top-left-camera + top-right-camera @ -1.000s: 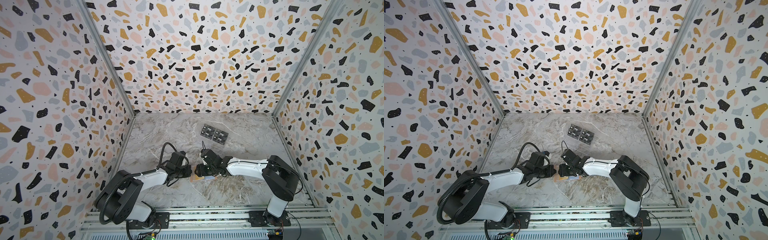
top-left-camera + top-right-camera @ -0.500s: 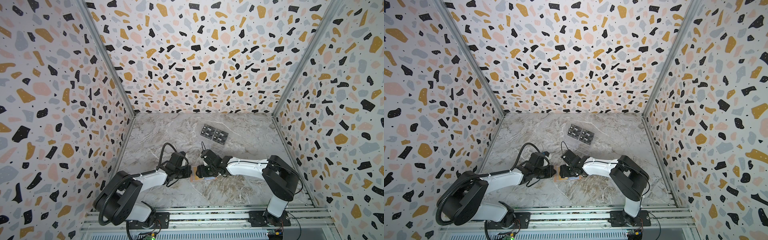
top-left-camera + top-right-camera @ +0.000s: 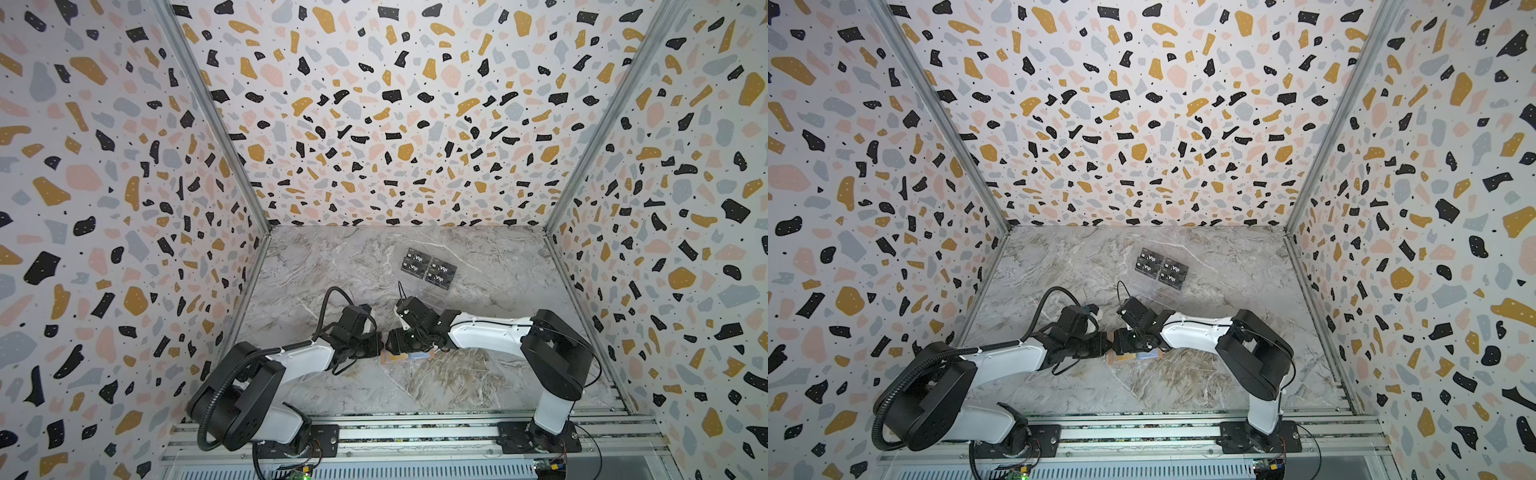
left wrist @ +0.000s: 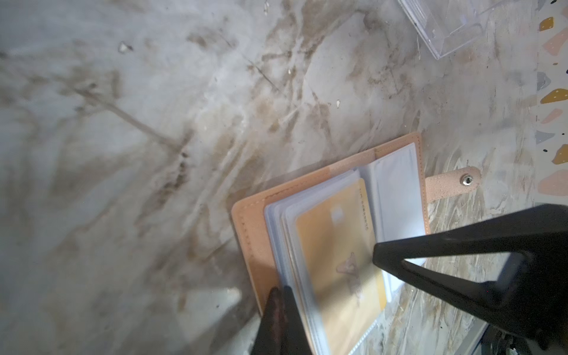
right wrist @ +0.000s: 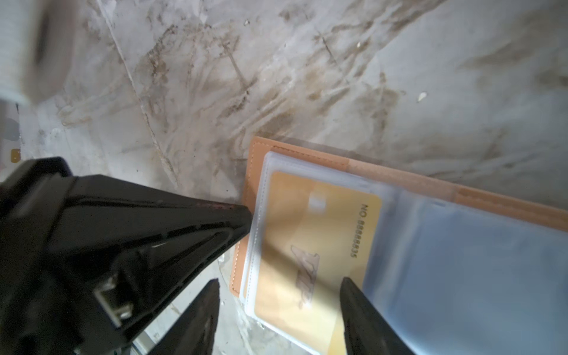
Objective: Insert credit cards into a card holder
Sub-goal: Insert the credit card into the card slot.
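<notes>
The card holder [image 3: 406, 357] is lying open on the marble table [image 3: 478, 382] between the arms, with a gold credit card [image 5: 307, 246] sitting in its top clear sleeve; we are seeing no loose gold card, so we are judging the task nearly done. The left gripper [image 5: 244, 221], clenched on nothing visible, is touching the sleeve edge, and the right gripper [image 5: 279, 281] is standing with jaws parted over the card, grasping nothing. Compared with a second ago, we are finding arms and holder practically unmoved.

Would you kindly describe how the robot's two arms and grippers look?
The left arm and right arm have white links with bulky black joints; a black corrugated hose runs along the left one. The left gripper and right gripper are tapered and black.
</notes>
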You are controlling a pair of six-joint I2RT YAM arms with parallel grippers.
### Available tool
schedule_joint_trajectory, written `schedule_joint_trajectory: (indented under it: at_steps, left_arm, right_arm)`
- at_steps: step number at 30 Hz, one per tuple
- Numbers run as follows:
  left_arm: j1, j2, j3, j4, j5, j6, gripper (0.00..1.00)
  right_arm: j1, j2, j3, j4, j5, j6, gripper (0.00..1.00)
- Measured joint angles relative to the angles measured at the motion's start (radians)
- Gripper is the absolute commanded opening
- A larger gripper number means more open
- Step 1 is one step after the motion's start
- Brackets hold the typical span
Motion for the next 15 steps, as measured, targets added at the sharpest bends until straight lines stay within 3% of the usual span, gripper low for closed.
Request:
schedule_joint_trajectory:
  at_steps: [15]
  left_arm:
    - [0.000, -0.018, -0.011, 0.000, 0.000, 0.000, 0.00]
  right_arm:
    - [-0.002, 0.002, 0.002, -0.031, 0.026, -0.018, 0.63]
